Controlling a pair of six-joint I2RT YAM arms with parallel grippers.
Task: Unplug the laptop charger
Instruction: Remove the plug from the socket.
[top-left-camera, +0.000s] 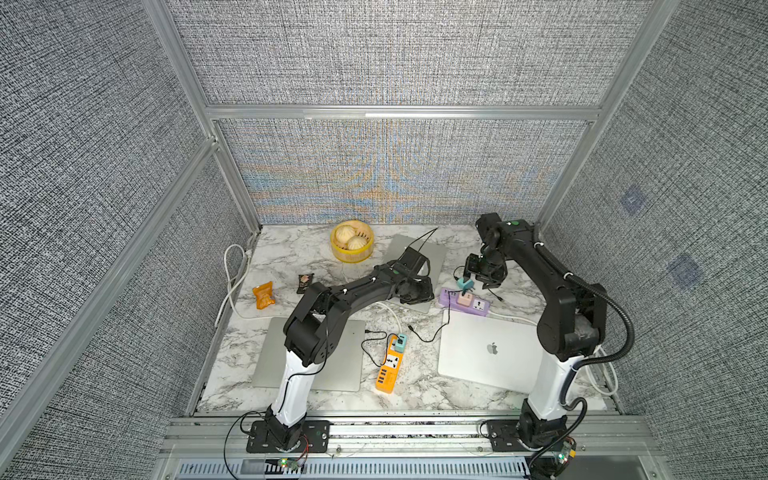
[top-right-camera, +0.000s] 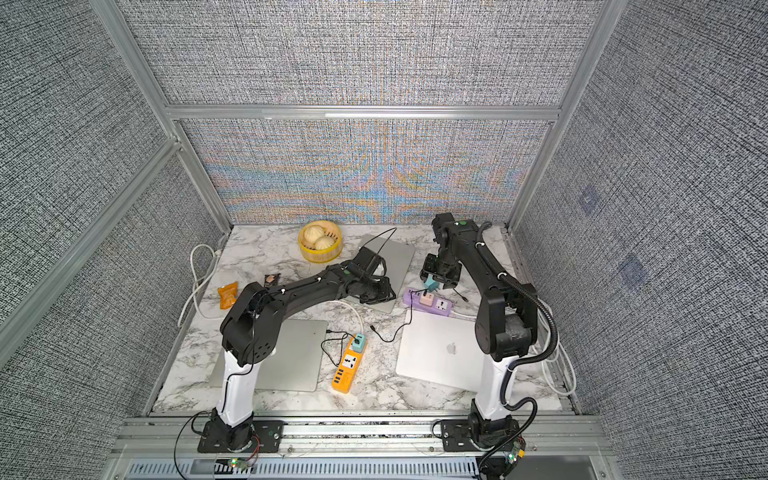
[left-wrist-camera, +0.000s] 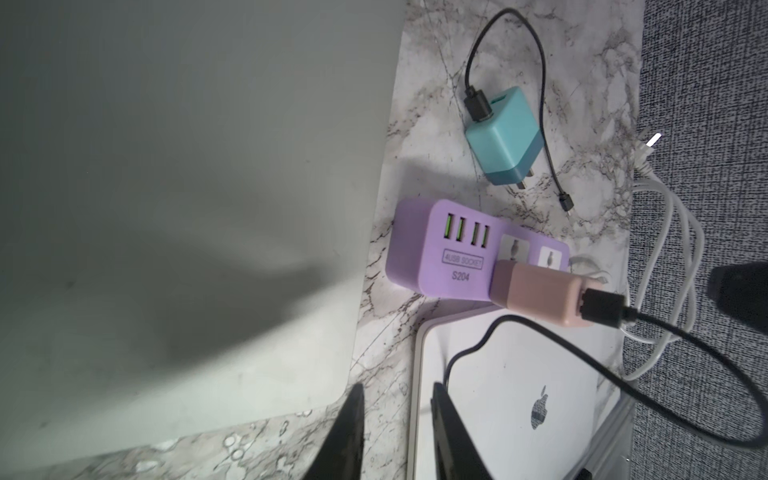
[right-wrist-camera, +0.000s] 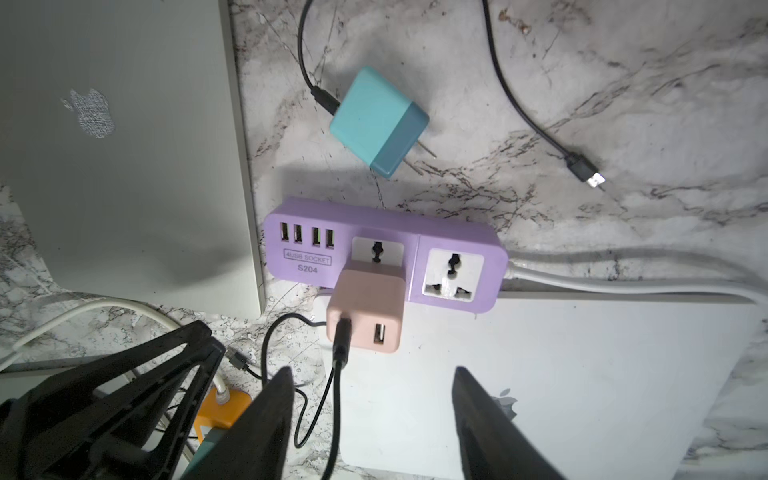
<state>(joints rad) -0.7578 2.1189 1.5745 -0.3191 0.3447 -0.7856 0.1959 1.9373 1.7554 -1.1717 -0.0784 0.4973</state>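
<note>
"Over by the purple power strip (right-wrist-camera: 382, 253), where was the charger when you looked?"

"Out of its socket. The teal charger (right-wrist-camera: 376, 120) was clear of the strip, just beside its far side on the marble top (right-wrist-camera: 623, 83), with its prongs bare. Whether it had settled flat I couldn't tell."

"And the claws?"

"The right claw (right-wrist-camera: 372, 372) hung above the strip, jaws well apart and nothing between them. The left claw (left-wrist-camera: 397, 386) was parted only narrowly and was empty too, near the corner of the far laptop (left-wrist-camera: 166, 166)."

"Which way did the charger point?"

"Its long axis ran from the USB end to the prongs. The prongs slanted toward the strip, leaning to its corded end. The USB end, with the black lead (right-wrist-camera: 325, 98) in it, faced away from the strip."

"What worried you?"

"Three things, all guesses. A pink charger (right-wrist-camera: 365, 311) sat plugged into the strip right under the right claw, so a careless descent could clip it or tug it loose. The teal one's lead looped slack across the marble, and an arm sweeping off could hook it. That would drag the charger against the strip or onto the near laptop (right-wrist-camera: 582, 374). And the two claws were close together, so either one swinging across could strike the other."
</note>
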